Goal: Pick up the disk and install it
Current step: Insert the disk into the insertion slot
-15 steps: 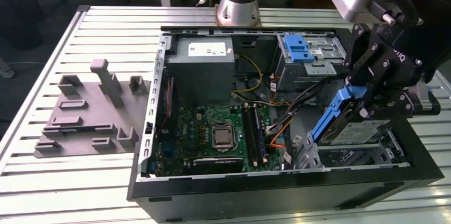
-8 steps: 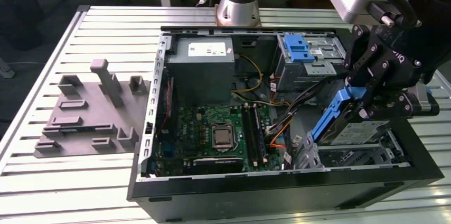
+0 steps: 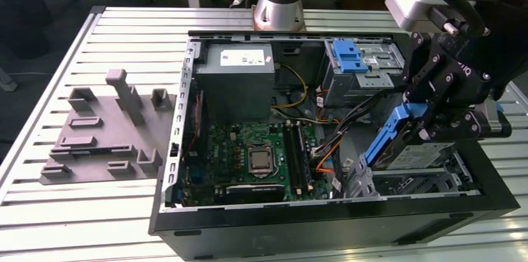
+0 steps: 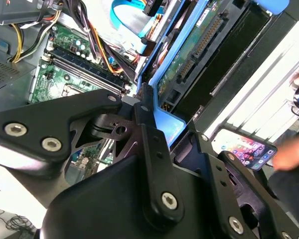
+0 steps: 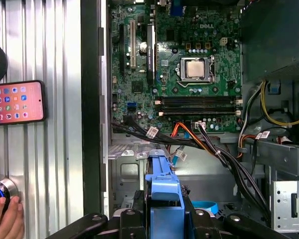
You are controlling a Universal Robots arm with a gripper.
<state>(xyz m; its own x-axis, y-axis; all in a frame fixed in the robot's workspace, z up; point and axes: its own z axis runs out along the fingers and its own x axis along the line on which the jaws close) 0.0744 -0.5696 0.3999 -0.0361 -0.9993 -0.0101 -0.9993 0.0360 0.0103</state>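
Note:
The disk [image 3: 417, 154], a silver drive in a blue plastic bracket, hangs tilted on edge over the lower bay [image 3: 421, 183] of the open computer case, at the exterior view's right. My gripper [image 3: 437, 125] is shut on it from above. In the first wrist view the disk's blue bracket [image 5: 162, 189] stands between the two fingers of my gripper [image 5: 162, 221], above the bay's metal floor. In the second wrist view the disk's green circuit-board underside [image 4: 189, 55] and connector show beyond one finger [image 4: 144, 107].
The case wall [image 3: 173, 151] encloses the motherboard [image 3: 256, 157], a grey power supply box [image 3: 239, 70], a drive cage with a blue latch [image 3: 355, 58] and loose cables [image 5: 214, 149] near the bay. A grey fixture plate [image 3: 103, 132] lies on the table. A phone [image 5: 17, 102] and a person's hand [image 5: 5, 219] are beside the case.

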